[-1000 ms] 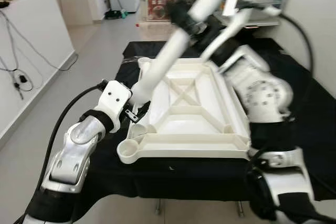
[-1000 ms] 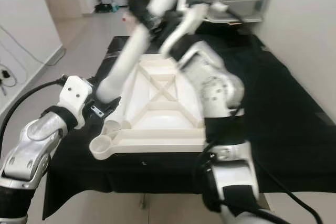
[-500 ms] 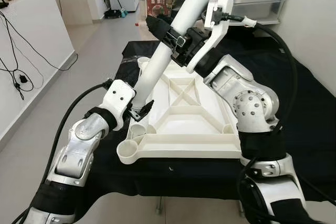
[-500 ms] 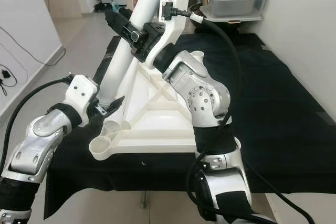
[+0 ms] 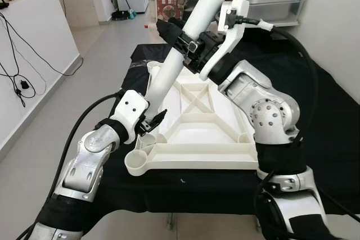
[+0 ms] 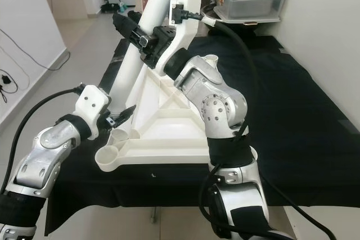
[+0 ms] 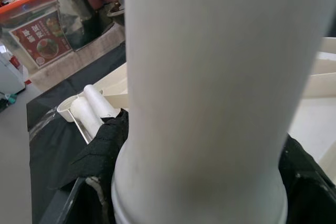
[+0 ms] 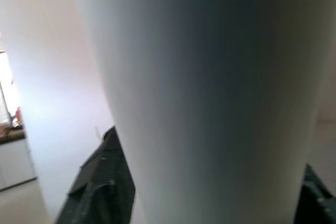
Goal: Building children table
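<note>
White plastic fills our grip: our left gripper (image 5: 151,121), at lower centre-left of the head view, clamps its black fingers (image 7: 102,148) around the foot of a long table leg (image 5: 185,37), while our right gripper (image 5: 188,43), upper centre, is clenched on the same leg higher up. The leg slants from the near-left corner of the upturned tabletop (image 5: 197,122) toward the top of the frame. Compared with half a second ago, our left gripper has dropped lower and nearer the corner sockets (image 5: 136,161), carrying the leg's foot to just above the inner one; a second ago the whole pose was a blur. We judge the leg is being lined up for seating, though it is tilted and not yet in. A black cloth (image 5: 332,111) covers the work table beneath. Storage boxes (image 5: 273,1) stand behind, at upper right. Another short leg stub (image 7: 94,106) shows at the far-left corner.
</note>
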Controlling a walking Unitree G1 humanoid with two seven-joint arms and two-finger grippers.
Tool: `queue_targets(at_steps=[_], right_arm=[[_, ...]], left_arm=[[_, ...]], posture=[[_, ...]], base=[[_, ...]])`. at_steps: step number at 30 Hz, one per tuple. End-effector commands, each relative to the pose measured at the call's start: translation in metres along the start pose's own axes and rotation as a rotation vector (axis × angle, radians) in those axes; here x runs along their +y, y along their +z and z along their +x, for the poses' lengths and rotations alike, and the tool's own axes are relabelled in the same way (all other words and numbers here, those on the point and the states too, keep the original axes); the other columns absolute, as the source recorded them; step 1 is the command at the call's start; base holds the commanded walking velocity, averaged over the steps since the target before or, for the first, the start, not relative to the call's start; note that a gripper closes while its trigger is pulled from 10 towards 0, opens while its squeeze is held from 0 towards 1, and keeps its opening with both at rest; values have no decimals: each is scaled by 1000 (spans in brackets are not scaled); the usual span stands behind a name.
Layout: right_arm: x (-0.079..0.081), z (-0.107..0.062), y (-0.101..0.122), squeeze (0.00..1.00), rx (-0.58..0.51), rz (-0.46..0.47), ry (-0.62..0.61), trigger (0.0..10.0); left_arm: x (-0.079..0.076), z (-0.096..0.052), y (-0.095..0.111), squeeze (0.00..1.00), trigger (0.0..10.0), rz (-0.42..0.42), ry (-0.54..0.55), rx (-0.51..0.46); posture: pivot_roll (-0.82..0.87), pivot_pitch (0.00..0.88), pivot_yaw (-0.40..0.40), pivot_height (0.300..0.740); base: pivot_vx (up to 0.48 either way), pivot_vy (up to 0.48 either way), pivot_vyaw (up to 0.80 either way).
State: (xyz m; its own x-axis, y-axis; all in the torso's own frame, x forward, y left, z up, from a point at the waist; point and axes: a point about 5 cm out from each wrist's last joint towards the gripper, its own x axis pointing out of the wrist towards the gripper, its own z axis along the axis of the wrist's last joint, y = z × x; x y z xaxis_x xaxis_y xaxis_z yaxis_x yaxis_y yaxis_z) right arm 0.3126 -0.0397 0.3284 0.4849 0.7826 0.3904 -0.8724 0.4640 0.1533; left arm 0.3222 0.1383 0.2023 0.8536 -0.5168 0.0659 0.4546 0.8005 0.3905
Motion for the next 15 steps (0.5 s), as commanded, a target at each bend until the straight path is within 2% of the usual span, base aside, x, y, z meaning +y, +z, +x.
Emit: queue_targets(at_steps=[1, 2, 3, 5, 6, 7, 12, 15], right_arm=[[5, 1, -6, 1000, 20, -15, 15, 10000], [3, 0, -12, 1000, 30, -10, -1, 10000], [2, 0, -15, 937, 40, -9, -14, 10000], [2, 0, -15, 937, 40, -9, -14, 10000], [2, -1, -24, 769, 54, 1, -29, 10000], [1, -2, -36, 0, 68, 12, -52, 10000], [0, -3, -51, 0, 81, 20, -88, 10000], [-7, -4, -58, 0, 74, -5, -147, 10000]], left_arm=[[4, 1, 3, 0, 10000, 11, 19, -1], [5, 1, 4, 0, 10000, 13, 21, -7], [5, 2, 5, 0, 10000, 14, 21, -11], [5, 2, 5, 0, 10000, 14, 21, -11], [4, 2, 5, 0, 10000, 8, 23, -13], [1, 3, 5, 0, 10000, -4, 19, -17], [-4, 3, 6, 0, 10000, -18, 9, -26], [-12, 4, 10, 0, 10000, -32, -12, -45]], posture=[[25, 0, 26, 740], [26, 0, 25, 740], [26, 0, 25, 740], [26, 0, 25, 740], [24, 0, 23, 740], [24, 0, 23, 740], [29, 0, 20, 740], [33, 0, 19, 740]], base=[[0, 0, 0], [0, 0, 0], [0, 0, 0], [0, 0, 0], [0, 0, 0], [0, 0, 0], [0, 0, 0], [0, 0, 0]])
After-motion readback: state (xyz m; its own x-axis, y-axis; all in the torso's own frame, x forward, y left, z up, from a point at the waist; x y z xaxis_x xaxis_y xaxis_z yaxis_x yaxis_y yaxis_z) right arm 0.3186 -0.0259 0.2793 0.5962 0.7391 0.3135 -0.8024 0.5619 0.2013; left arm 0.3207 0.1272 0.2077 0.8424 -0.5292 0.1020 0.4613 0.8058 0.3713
